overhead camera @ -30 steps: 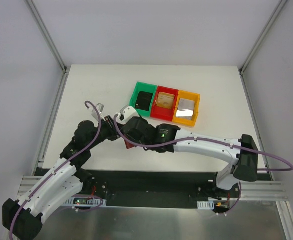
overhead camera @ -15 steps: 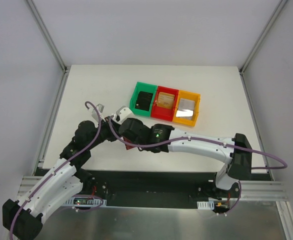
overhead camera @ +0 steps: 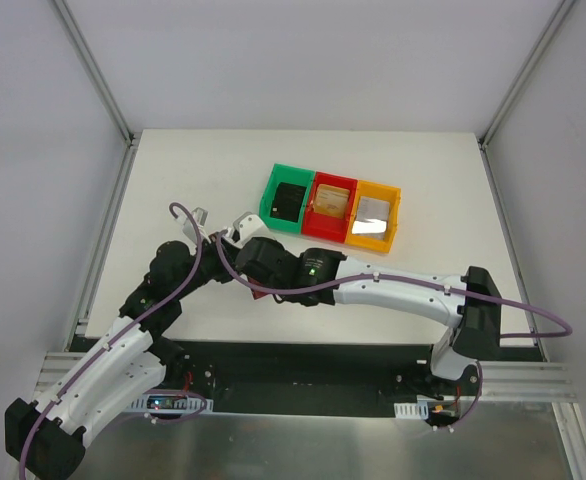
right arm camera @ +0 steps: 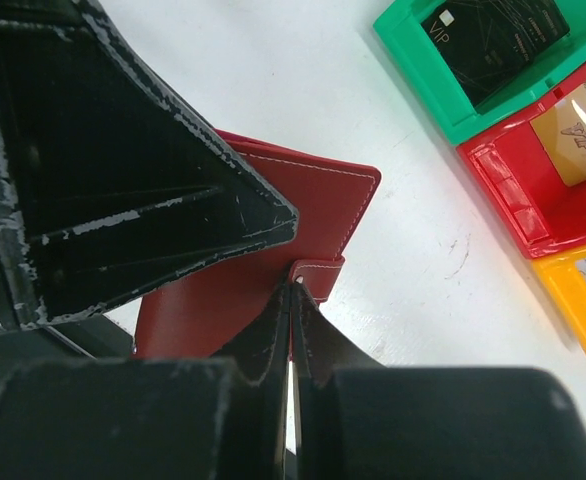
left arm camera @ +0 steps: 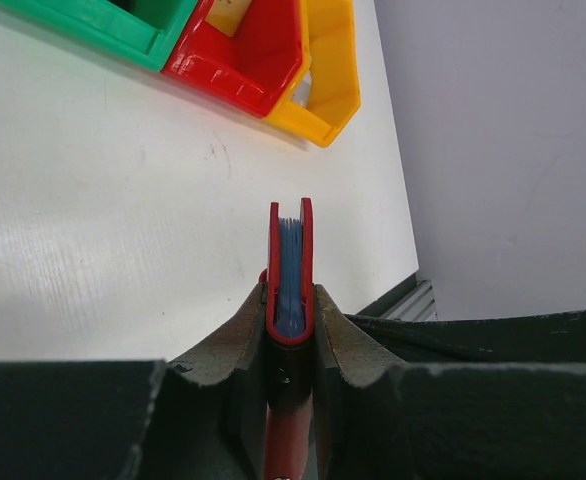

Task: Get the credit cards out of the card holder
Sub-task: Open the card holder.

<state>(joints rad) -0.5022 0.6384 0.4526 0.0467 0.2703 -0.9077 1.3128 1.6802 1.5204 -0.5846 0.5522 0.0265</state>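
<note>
My left gripper [left arm camera: 291,290] is shut on the card holder [left arm camera: 291,270], a red bifold wallet with blue-grey pockets. It holds the wallet edge-on above the table. My right gripper [right arm camera: 295,288] is shut, its tips pinching the little red tab [right arm camera: 318,272] on the wallet's side [right arm camera: 273,230]. In the top view only a sliver of the wallet [overhead camera: 260,291] shows under the two wrists. A black card [overhead camera: 291,200], a tan-gold card [overhead camera: 332,202] and a silvery card [overhead camera: 374,211] lie in the bins.
Green bin [overhead camera: 270,195], red bin [overhead camera: 335,177] and orange bin [overhead camera: 397,216] stand side by side behind the grippers, right of centre. The two arms cross closely over the near middle of the white table [overhead camera: 193,180].
My right arm has edged slightly left and shut its gripper on the wallet held by the left gripper. The left arm has stayed put.
</note>
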